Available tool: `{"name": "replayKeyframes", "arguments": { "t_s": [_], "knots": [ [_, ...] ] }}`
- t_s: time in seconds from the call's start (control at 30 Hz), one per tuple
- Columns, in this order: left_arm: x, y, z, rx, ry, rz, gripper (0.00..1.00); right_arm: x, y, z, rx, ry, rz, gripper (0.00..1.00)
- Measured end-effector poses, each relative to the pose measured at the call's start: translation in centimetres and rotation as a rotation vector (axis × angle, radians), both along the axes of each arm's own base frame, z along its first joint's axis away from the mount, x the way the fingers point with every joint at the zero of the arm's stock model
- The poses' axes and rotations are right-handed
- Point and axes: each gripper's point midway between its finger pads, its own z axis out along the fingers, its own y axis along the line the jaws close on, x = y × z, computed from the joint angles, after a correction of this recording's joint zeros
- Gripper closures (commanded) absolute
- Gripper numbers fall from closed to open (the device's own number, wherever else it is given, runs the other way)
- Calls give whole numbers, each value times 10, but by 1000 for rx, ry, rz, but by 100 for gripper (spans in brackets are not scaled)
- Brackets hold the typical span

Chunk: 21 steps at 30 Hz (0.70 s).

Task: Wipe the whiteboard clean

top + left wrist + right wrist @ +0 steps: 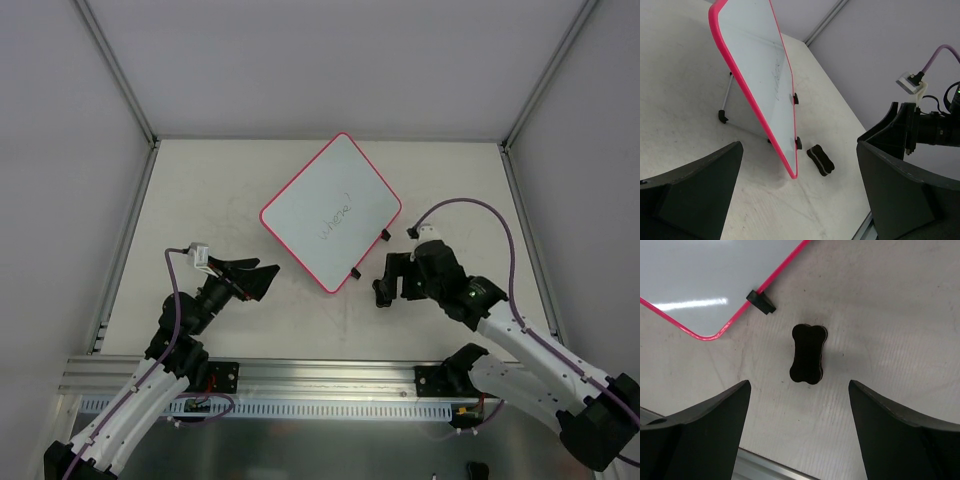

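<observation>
The whiteboard (330, 210) stands near the middle of the table (200, 200), turned so that one corner points toward the arms. From above it looks flat, but the left wrist view shows it leaning back on a thin wire leg (726, 102), its red-pink rim lifted off the surface. I'd guess it is propped like that so the writing face meets whichever arm comes to wipe it.

The eraser (808, 354), a small black bone-shaped block, lies flat on the table just beside the board's lower edge, near the black tabs (760, 301). The right gripper (798, 390) hangs directly over it, jaws spread wide with the block lined up in the gap and neither finger touching it. It holds nothing, and looks set for a straight drop and pinch across the narrow waist. The left gripper (258, 280) waits near the board's other low corner, fully spread and empty, perhaps ready to steady the board.

The faint grey handwriting (338, 215) is pale and slanted, but from above it reads "where?". In the overhead view the eraser is partly hidden beneath the right gripper. Most of the stand behind the board is out of sight, so I cannot tell how firmly it is braced.
</observation>
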Motion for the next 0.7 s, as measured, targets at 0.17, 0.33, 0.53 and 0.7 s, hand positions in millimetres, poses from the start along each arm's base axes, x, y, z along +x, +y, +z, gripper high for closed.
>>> {"name": "replayKeyframes", "arguments": {
  "t_s": [0.17,0.33,0.53,0.7],
  "knots": [
    [0,0,1,-2,-5,0,1,-15,2,-22,-109,79,29,27],
    [0,0,2,-3,-6,0,1,-21,-2,-37,-185,122,15,29],
    [0,0,2,-3,-7,-1,1,-22,-4,-55,-258,168,8,27],
    [-1,0,3,-5,-10,-1,1,-17,1,-64,-287,194,10,27]
  ]
}}
